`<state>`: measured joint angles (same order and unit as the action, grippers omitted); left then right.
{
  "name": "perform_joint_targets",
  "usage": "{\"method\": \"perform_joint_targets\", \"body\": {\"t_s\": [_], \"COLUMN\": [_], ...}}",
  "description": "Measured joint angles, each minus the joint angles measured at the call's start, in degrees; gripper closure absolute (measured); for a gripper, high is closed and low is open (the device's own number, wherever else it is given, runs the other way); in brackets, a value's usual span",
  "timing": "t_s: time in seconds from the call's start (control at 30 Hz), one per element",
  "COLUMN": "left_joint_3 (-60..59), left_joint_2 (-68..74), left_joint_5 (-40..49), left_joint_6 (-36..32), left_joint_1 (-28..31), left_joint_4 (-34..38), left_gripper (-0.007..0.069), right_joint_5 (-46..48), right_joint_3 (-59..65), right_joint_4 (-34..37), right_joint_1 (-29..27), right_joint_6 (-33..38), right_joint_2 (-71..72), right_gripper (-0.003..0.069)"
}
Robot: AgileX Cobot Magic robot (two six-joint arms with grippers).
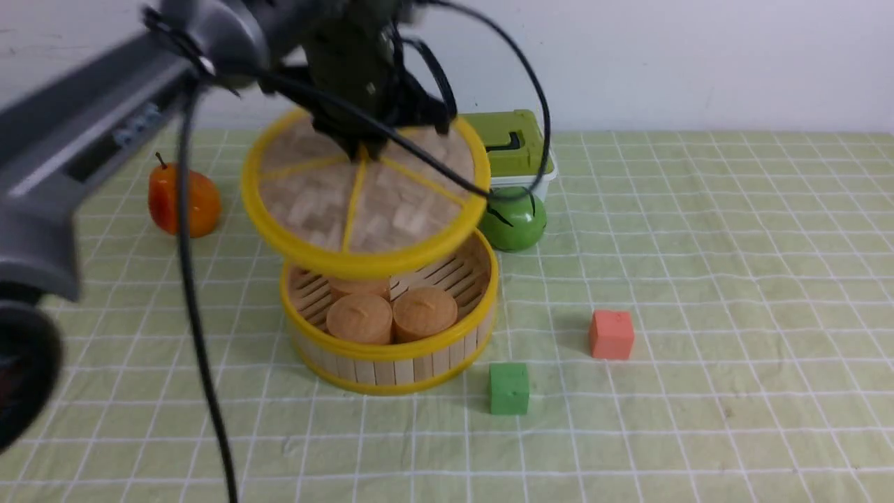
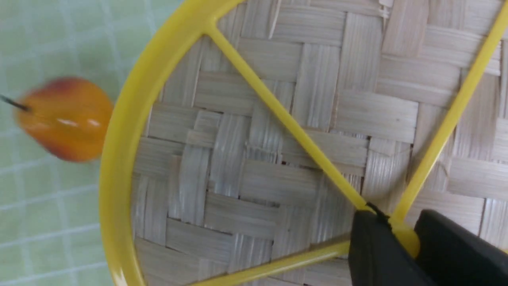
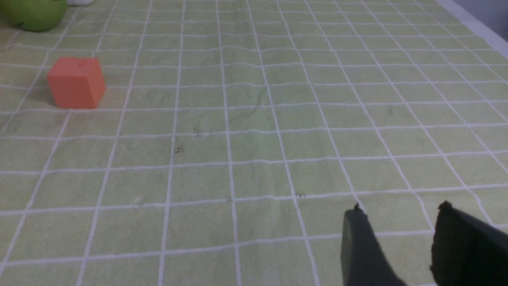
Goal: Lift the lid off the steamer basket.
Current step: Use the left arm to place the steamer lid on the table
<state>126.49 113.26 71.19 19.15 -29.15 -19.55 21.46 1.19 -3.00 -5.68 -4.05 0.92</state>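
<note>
At the near side there are 2 blocks: the green block (image 1: 509,388), and to the right of it and a little farther, the red block (image 1: 612,335). The steamer basket (image 1: 404,372) stands on the left part of the table (image 1: 698,419), with 3 round brown buns (image 1: 359,318) visible inside. The lid (image 1: 307,216) is off it, tilted, in the air above its far part. The left gripper (image 2: 405,240) has its 2 fingers clamped on the centre knob of the lid. The right gripper (image 3: 401,242) has its 2 fingers apart. Farther, the orange fruit (image 1: 184,197) lies left, and the green fruit (image 1: 514,218) is near the green-lidded box (image 1: 513,143).
</note>
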Motion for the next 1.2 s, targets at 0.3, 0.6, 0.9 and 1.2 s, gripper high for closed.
{"method": "perform_joint_targets", "body": {"t_s": [0.3,0.6,0.9,1.2], "left_joint_3": [-15.88,-57.68,-67.50,-67.50], "left_joint_2": [-25.38,-39.10,-26.14,-13.36], "left_joint_5": [0.05,-14.67,-33.87,-41.50], "left_joint_6": [2.32,24.41,31.44,31.78], "left_joint_1": [0.00,2.44,17.50,18.81], "left_joint_4": [-6.46,-19.86,-17.29,-14.06], "left_gripper": [0.0518,0.0518,0.0518,0.0517], "right_joint_5": [0.00,0.00,0.00,0.00], "right_joint_3": [0.00,0.00,0.00,0.00], "right_joint_4": [0.00,0.00,0.00,0.00], "right_joint_1": [0.00,0.00,0.00,0.00], "right_joint_6": [0.00,0.00,0.00,0.00], "right_joint_2": [0.00,0.00,0.00,0.00], "right_gripper": [0.0418,0.0418,0.0418,0.0418]}}
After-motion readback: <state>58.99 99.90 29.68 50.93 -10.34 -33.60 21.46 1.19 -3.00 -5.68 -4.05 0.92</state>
